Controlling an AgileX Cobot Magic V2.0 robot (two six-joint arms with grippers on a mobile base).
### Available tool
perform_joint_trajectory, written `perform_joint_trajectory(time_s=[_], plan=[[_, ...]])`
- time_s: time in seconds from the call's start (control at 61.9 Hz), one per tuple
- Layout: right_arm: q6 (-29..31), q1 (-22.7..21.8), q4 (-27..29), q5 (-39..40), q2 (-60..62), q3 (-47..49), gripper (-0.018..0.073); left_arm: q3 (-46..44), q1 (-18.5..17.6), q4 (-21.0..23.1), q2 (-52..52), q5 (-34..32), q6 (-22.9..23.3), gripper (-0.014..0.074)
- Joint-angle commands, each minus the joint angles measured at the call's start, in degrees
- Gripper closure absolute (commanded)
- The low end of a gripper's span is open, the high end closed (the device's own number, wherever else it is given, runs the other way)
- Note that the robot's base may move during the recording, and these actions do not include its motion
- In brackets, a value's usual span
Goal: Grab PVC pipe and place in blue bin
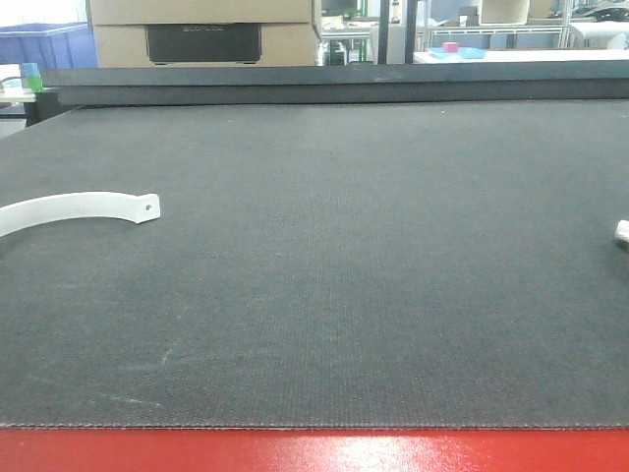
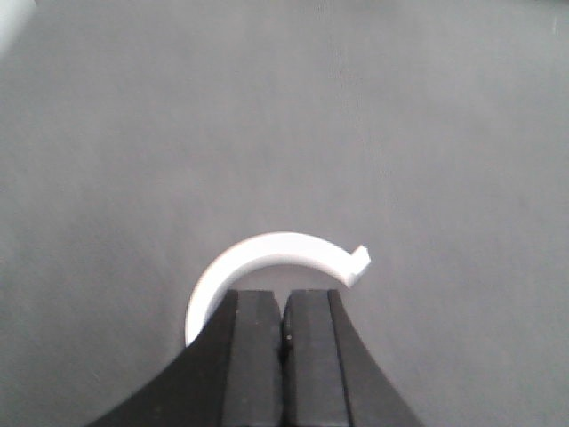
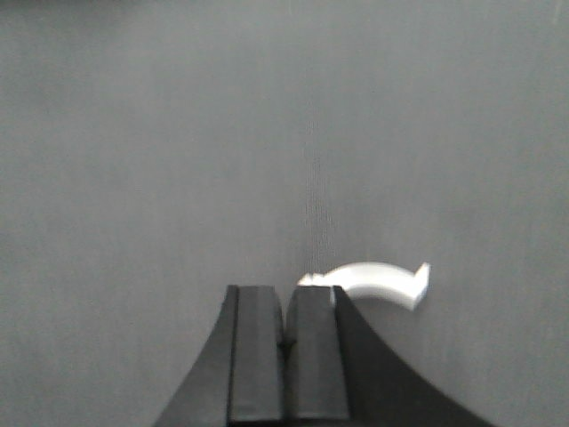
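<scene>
The PVC pipe (image 1: 622,233) shows only as a small off-white rounded end at the mat's far right edge. In the right wrist view my right gripper (image 3: 286,298) is shut on nothing. A short curved white piece (image 3: 378,282) with a tab end lies on the mat just past its right finger; I cannot tell whether it is that same pipe. My left gripper (image 2: 284,301) is also shut and empty, with a curved flat white strap (image 2: 267,253) lying on the mat just beyond its tips. A blue bin (image 1: 44,44) stands far back left, off the table. Neither gripper shows in the front view.
The dark grey mat (image 1: 324,256) covers the table, with a red edge (image 1: 314,450) along the front. The white strap (image 1: 74,210) lies at the left of the mat. Cardboard boxes (image 1: 201,29) and a blue tray (image 1: 462,51) stand behind the table.
</scene>
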State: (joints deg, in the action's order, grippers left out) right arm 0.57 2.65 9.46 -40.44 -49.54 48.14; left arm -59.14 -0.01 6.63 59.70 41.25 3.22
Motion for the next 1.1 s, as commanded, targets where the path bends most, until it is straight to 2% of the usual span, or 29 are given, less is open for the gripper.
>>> perform_joint_trajectory(time_s=[0.0,0.323,0.549,0.662,0.872,0.985,1.082], plan=[[0.1,-0.2,-0.3,-2.9,-6.2,0.6,0.0727,-0.5,-0.3,2.3,3.8,1.6,0.0,0.0708],[0.1,-0.2,-0.4,-2.8,-24.2,0.6,0.0727,-0.5,-0.3,2.3,13.2,2.0,0.0,0.0708],[0.1,-0.2,3.5,-3.0,-28.1,0.6,0.0727,-0.5,-0.3,2.3,14.5,2.0,0.0,0.0708],[0.1,-0.2,3.4,-3.4,-29.3,1.2,0.0727,-0.5,-0.3,2.3,14.5,2.0,0.0,0.0708],[0.0,-0.2,0.6,-11.2,-33.4,8.5,0.0707,-0.5,-0.3,2.3,14.5,2.0,0.0,0.0708],[-3.8,0.4,-2.6,-15.5,-37.4,13.5,0.0707,-0.5,-0.3,2.3,14.4,1.9,0.0,0.0708],[-4.6,2.1,-5.3,-18.2,-41.0,17.2,0.0707,-0.5,-0.3,2.3,14.4,1.9,0.0,0.0708]])
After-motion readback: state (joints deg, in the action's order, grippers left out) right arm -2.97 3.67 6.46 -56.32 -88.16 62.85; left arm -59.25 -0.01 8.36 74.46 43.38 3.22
